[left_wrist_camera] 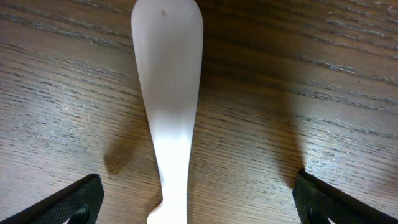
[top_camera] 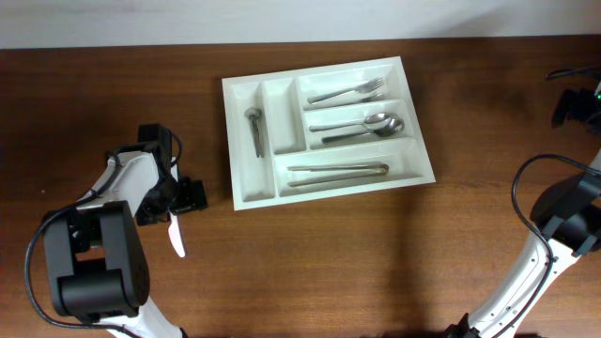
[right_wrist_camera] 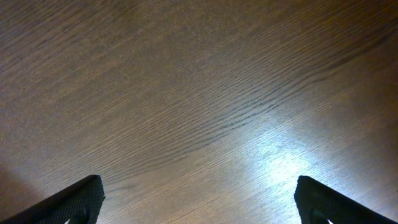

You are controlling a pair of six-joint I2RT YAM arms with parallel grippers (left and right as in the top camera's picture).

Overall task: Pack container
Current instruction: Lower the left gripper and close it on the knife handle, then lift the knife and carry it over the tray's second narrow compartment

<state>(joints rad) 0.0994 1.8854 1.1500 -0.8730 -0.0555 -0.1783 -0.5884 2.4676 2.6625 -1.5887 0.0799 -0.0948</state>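
One white plastic utensil (left_wrist_camera: 168, 93) loose on surface (top_camera: 329, 253) | lies between wide-open jaws of left gripper (left_wrist_camera: 198, 202), long axis pointing away from wrist, square to jaw gap | container (top_camera: 282, 117) ahead-right of it, well apart, mostly filled | right gripper (right_wrist_camera: 199, 202) jaws open too, over bare surface, much farther off

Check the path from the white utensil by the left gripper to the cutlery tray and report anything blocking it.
Nothing visible blocks it. The white utensil lies on the wood between the open jaws of the left gripper, and only bare tabletop separates it from the cutlery tray.
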